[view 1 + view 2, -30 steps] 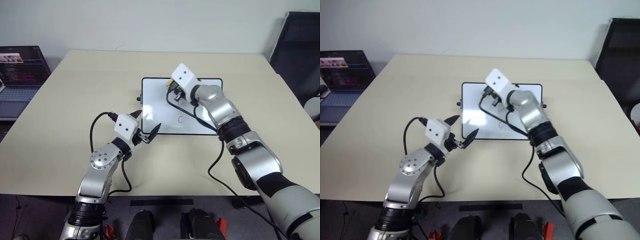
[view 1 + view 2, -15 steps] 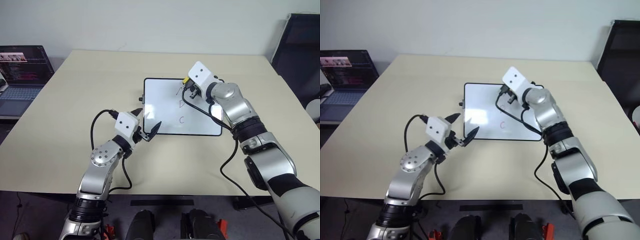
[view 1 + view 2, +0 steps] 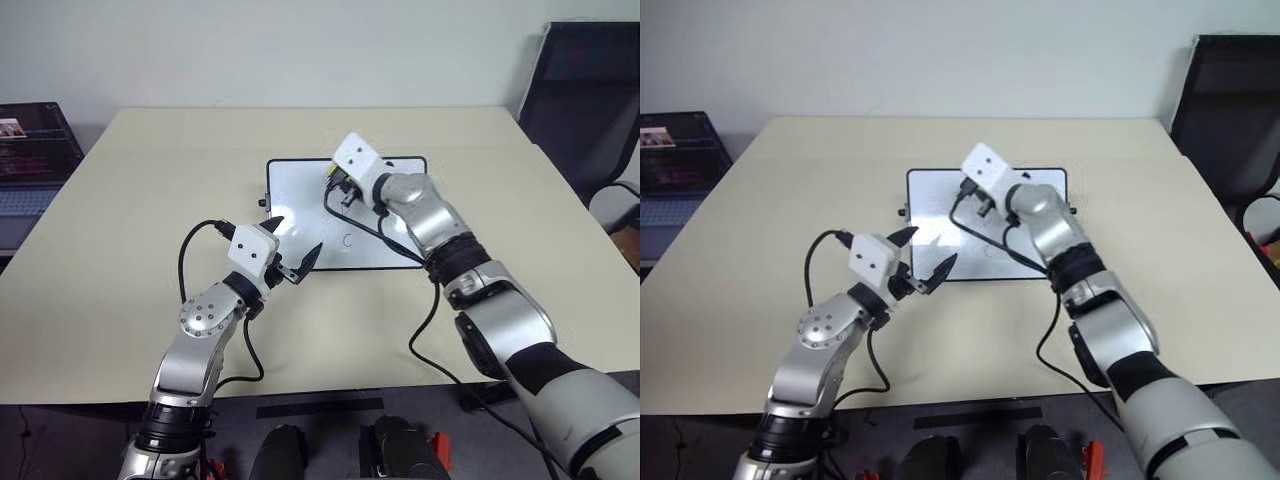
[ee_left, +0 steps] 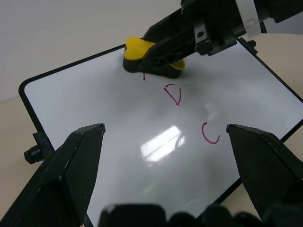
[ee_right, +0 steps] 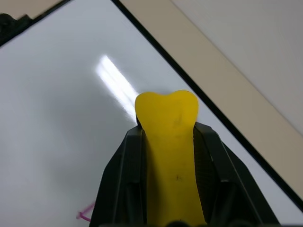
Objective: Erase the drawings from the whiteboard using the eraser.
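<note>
Covering the top letter: my right end effector [image 4: 163,49] pinches the eraser [image 4: 142,56] and sits on the spot where the first of the drawings [image 4: 177,94] would be, so just a small red stub shows at the eraser's near edge in the left wrist view. "D" and "C" [image 4: 209,133] below it read clearly there; from the head views "C" is a faint mark and "D" is hard to make out. Eraser's black underside touches the whiteboard [image 3: 300,205], far half, close to the far long edge. From the right wrist view the yellow top pokes out past my fingers [image 5: 208,156], which clamp its sides; a scrap of pink line shows beside them.

My left end effector [image 3: 292,248] is spread wide, holding nothing, poised over the board's near-left corner, well apart from the eraser. Its tips don't touch the surface.

Board lies flat mid-table [image 3: 150,200], long side running left-right, black knobs on the short sides. Bare table all round it. Laptop [image 3: 30,150] is off the left table edge, cut by the frame; dark chair [image 3: 585,90] beyond the right far corner, also cropped.
</note>
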{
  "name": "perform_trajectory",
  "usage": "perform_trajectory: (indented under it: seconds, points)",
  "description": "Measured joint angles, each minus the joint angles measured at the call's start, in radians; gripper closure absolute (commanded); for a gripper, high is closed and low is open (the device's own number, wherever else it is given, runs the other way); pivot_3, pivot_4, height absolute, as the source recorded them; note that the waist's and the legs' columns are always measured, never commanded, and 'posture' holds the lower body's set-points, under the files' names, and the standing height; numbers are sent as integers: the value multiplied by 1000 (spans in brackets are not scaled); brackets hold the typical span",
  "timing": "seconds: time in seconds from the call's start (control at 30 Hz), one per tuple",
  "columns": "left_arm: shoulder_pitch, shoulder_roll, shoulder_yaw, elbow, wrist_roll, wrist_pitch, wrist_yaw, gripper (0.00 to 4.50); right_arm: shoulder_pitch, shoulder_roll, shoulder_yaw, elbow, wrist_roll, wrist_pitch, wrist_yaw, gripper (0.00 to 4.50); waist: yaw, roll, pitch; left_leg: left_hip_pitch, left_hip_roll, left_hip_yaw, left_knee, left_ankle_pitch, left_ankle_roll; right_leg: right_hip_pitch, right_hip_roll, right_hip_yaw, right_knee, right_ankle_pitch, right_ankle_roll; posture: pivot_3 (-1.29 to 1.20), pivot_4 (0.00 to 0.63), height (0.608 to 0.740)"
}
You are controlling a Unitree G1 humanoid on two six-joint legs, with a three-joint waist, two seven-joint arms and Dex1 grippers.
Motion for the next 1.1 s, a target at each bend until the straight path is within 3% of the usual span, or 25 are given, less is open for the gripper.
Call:
perform_trajectory:
  seconds: [0.27, 0.53, 1.1]
  points:
    - [10, 0, 1, -5, 0, 4, 15, 0, -23, 72, 1, 50, -1, -16, -15, 3431, 0, 0, 0, 0, -1, -1, -2, 0, 0, 0, 0, 0, -1, 0, 0, 0, 150, 740]
    - [10, 0, 1, -5, 0, 4, 18, 0, -23, 73, 1, 49, -2, -17, -15, 3431, 0, 0, 0, 0, -1, -1, -3, 0, 0, 0, 0, -1, -1, 0, 0, 0, 150, 740]
    - [-14, -3, -2, 19, 0, -9, -2, 0, -71, -97, -6, 123, -11, -98, -40, 3431, 33, 0, 1, 0, -2, -1, -3, 0, 0, 1, -1, -1, -2, 0, 0, 0, 150, 740]
